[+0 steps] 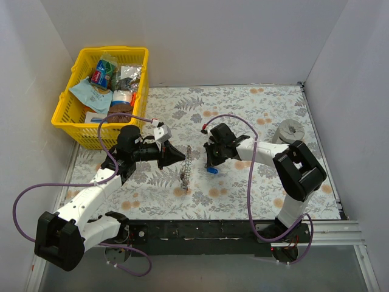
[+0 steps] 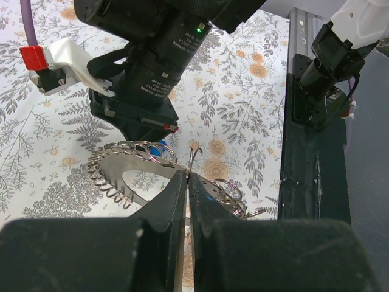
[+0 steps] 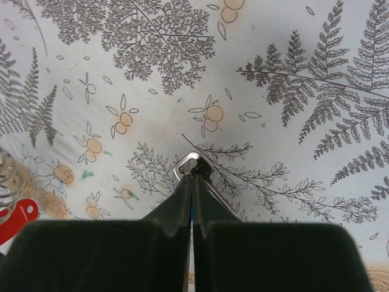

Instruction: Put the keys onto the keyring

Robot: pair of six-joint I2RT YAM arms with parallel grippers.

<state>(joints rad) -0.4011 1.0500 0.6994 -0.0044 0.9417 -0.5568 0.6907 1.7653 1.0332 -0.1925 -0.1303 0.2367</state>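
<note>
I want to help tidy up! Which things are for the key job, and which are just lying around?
For the job: keyring, held by the left end effector; blue key, in the right end effector; red key.
Just lying about: yellow basket; grey cylinder.

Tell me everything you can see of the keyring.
The keyring is a thin, silvery metal ring, and small wire loops along its rim give it a beaded look. The left end effector is shut on the rim and holds the ring upright, so the top view shows it edge-on, near the middle of the floral tablecloth. It is not possible to tell whether its lower edge touches the cloth.
</note>
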